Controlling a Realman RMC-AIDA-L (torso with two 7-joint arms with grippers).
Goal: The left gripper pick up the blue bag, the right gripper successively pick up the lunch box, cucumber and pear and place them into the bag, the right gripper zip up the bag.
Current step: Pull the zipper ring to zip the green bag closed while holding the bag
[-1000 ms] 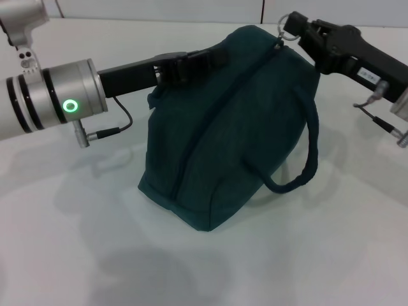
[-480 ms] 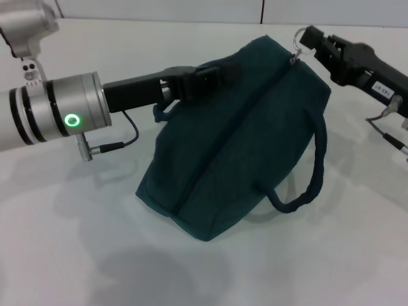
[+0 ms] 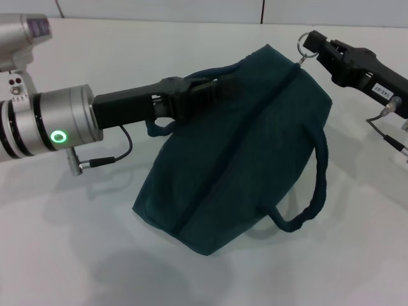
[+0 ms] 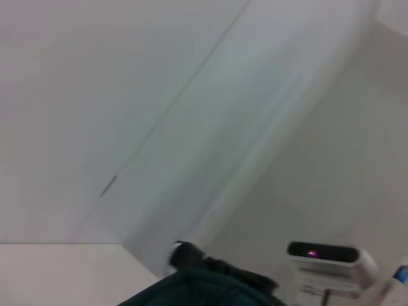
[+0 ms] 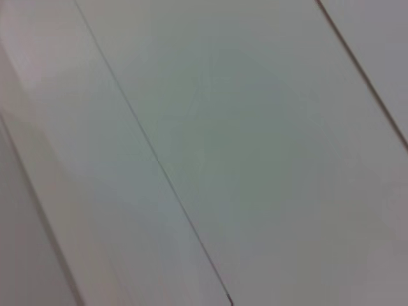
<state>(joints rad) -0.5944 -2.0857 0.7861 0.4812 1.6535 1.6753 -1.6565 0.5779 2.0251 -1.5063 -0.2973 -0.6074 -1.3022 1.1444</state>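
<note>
Blue bag [image 3: 236, 146] lies zipped on the table [image 3: 76, 255]; we see the left gripper [image 3: 220, 86] clenched on its side fabric, the right gripper [image 3: 311, 43] grasping its zip ring [image 3: 305, 42].

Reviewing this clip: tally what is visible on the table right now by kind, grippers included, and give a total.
Bags: 1, the blue bag, zipped along its top
Grippers: 2, the left gripper shut on the bag's side fabric, the right gripper shut on the ring zip pull
Loose food items or boxes: 0 in view
Total: 3
</note>
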